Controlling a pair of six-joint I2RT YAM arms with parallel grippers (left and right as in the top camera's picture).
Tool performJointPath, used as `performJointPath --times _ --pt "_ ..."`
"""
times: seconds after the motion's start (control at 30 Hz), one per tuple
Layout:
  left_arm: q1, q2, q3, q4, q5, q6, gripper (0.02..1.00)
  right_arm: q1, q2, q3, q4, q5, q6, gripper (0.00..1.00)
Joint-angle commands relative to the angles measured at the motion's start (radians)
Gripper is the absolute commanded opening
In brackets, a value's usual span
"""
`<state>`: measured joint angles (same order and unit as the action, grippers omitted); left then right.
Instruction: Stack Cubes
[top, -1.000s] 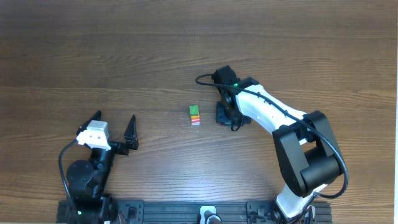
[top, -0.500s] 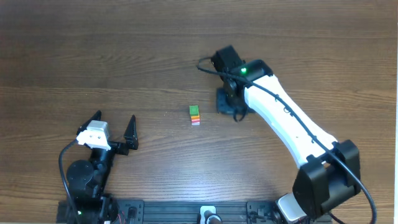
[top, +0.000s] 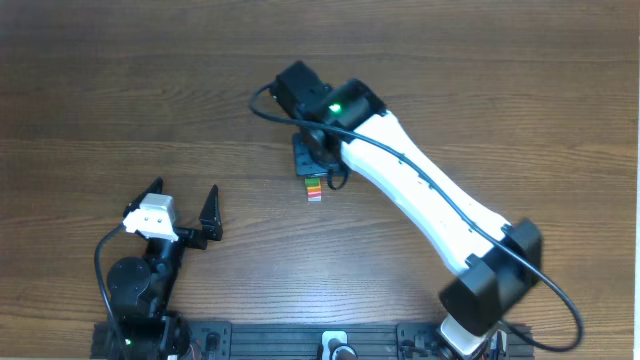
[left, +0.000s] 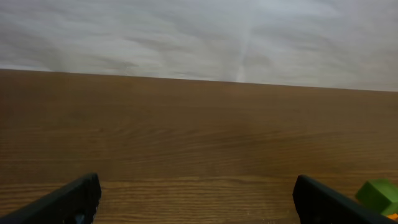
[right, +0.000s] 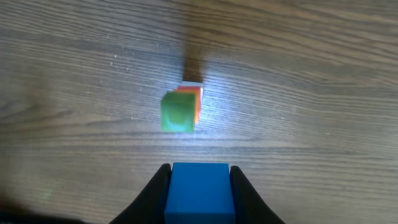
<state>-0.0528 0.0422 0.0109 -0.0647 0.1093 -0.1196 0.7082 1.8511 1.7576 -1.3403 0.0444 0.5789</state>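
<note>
We find the right gripper (right: 200, 186) closed on a blue cube (right: 200, 198), with one finger pressed against each side face. Gripper and cube are held above the table (right: 323, 74), clear of its surface. Beyond the held cube, and not touching it, stands the stack (right: 182, 109). It has a green cube (right: 178, 112) on top and an orange cube (right: 198, 102) beneath. A white cube (right: 192, 84) shows as a thin edge at the bottom. In the top view the right gripper covers the upper part of the stack.

The left gripper (top: 183, 195) sits close to its own base, well apart from the stack. Its jaws are spread wide with nothing between them. Its wrist view catches the green cube at the frame's edge.
</note>
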Motion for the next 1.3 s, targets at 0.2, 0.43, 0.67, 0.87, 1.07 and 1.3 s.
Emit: performJointPath --times 0.2,0.43,0.67,0.87,1.07,1.3 --pt "0.005 0.001 -0.005 -0.002 0.013 0.008 1.000 0.019 0.117 0.069 -0.014 -0.014 0.061 0.012" --pt "0.005 0.001 -0.005 -0.002 0.013 0.008 1.000 0.026 0.132 0.069 0.003 -0.029 0.062 0.009" --pt "0.005 0.001 -0.005 -0.002 0.013 0.008 1.000 0.034 0.136 0.069 0.013 -0.029 0.071 0.009" --pt "0.005 0.001 -0.005 -0.002 0.013 0.008 1.000 0.044 0.153 0.069 0.016 -0.029 0.072 0.012" --pt "0.005 0.001 -0.005 -0.002 0.013 0.008 0.998 0.045 0.158 0.069 0.012 -0.029 0.079 0.009" --pt "0.005 0.001 -0.005 -0.002 0.013 0.008 1.000 0.038 0.160 0.060 0.012 -0.028 0.079 0.012"
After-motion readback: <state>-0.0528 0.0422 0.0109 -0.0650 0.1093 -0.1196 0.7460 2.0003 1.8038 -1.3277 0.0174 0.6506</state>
